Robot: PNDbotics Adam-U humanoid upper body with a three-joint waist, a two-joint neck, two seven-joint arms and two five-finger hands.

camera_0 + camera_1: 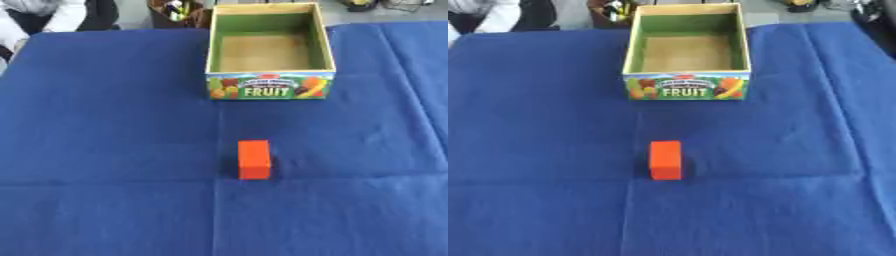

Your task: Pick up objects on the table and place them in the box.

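Note:
An orange rectangular block (254, 159) lies on the blue tablecloth (105, 125), near the middle and a little toward me. Behind it stands an open wooden box (269, 86) with green inner walls and a front panel that reads FRUIT. The inside of the box shows only its bare brown floor. Neither of my hands shows in either eye view.
The blue cloth has fold creases running across and down it. Beyond the table's far edge sit a dark container with small items (175, 12) and a person in white at the far left corner (35, 15).

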